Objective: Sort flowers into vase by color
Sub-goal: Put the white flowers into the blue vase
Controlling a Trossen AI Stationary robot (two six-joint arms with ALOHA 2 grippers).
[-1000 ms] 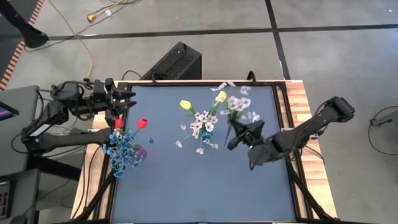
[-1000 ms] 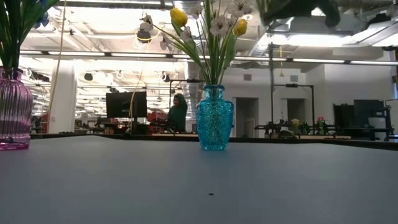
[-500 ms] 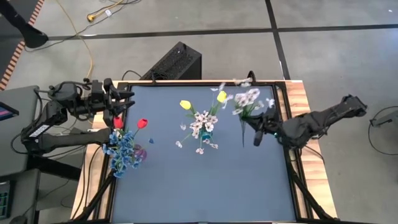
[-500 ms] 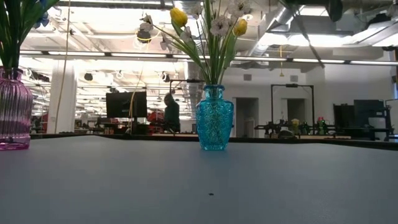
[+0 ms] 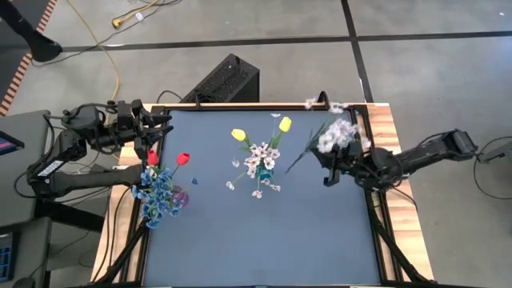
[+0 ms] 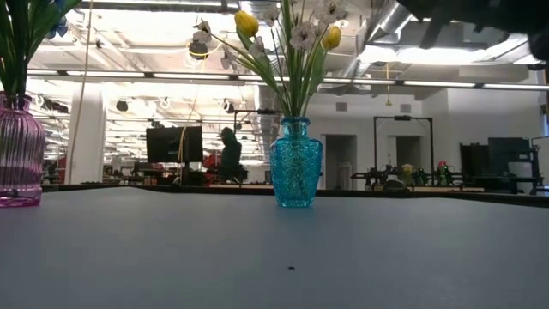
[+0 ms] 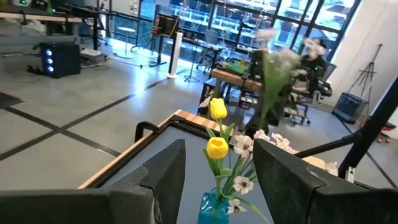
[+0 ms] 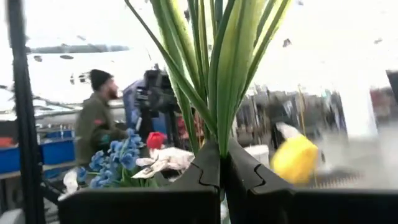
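Your right hand [image 5: 326, 164] pinches a white blossom spray [image 5: 337, 134] by its green stems above the counter's [image 5: 264, 232] right side, beside the blue vase [image 5: 264, 170]. Your left hand [image 5: 160, 128] waits spread at the left edge, near the pink vase [image 6: 19, 150].

Dark blue table [image 5: 264, 232]: teal vase [image 6: 296, 174] centre, pink vase [image 6: 19, 163] left.

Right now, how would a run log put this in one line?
right tool: shut on white blossom spray | left tool: open, waiting | teal glass vase: upright
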